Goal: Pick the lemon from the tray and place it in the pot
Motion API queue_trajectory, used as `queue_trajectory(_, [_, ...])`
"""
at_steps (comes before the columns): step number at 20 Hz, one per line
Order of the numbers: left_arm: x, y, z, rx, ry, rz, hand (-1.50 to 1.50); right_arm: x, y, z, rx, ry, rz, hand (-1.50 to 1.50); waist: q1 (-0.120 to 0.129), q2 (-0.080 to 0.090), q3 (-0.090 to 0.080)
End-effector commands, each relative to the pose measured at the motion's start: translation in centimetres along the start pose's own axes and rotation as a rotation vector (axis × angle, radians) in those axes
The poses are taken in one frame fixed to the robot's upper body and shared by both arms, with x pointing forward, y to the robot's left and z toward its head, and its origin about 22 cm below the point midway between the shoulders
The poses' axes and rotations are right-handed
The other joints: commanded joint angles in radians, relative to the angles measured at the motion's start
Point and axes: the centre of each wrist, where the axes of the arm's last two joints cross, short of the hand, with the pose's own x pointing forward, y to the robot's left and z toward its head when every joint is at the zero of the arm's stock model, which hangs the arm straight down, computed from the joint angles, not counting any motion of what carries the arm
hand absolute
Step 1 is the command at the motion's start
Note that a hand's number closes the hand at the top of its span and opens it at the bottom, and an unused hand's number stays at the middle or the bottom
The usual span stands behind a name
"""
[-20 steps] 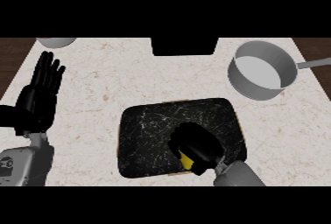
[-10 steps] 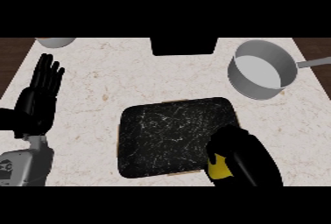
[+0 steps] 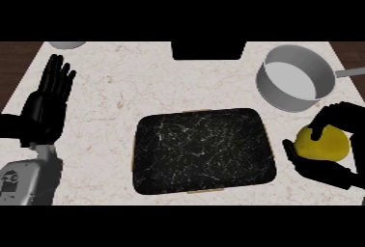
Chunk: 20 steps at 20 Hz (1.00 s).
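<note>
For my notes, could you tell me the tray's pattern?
Black with white marbling, clearest in the head view: tray.

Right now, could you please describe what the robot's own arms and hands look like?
Both hands are black, with slim jointed fingers and a thumb. The left hand sits on a light grey forearm with a smooth, boxy casing and a small dark marking near its lower end. The right hand shows the same black finish; its forearm is out of view. No cables show.
</note>
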Motion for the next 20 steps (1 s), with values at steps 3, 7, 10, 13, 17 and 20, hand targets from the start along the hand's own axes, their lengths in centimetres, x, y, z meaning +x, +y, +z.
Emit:
queue_trajectory(3, [0.9,-0.5,-0.7,-0.018,-0.008,0.004,0.00,-7.8,-2.4,-3.7,-0.007,0.126,0.063,1.50,0.019,0.005,0.001])
queue_trajectory(7, [1.0,0.2,-1.3,-0.010,0.003,-0.001,0.00,-13.5,-3.4,-3.1,0.022,0.146,0.083,1.50,0.016,0.005,0.001])
queue_trajectory(10, [1.4,-2.2,-0.9,-0.035,0.000,0.008,0.00,-16.1,-4.3,-5.7,0.005,0.170,0.068,1.50,0.027,0.007,0.001])
queue_trajectory(13, [0.5,0.2,-0.9,-0.028,-0.009,0.011,0.00,-20.3,-6.0,-5.1,-0.037,0.198,0.046,1.50,0.034,0.011,0.002])
queue_trajectory(17, [-0.4,-1.3,-1.6,-0.048,-0.011,0.011,0.00,-22.2,-3.9,-6.8,0.009,0.167,0.038,1.50,0.033,0.011,0.002])
queue_trajectory(20, [0.8,-2.2,-1.5,-0.035,-0.010,0.011,0.00,-24.2,-2.9,-5.7,0.036,0.141,0.053,1.50,0.037,0.011,0.002])
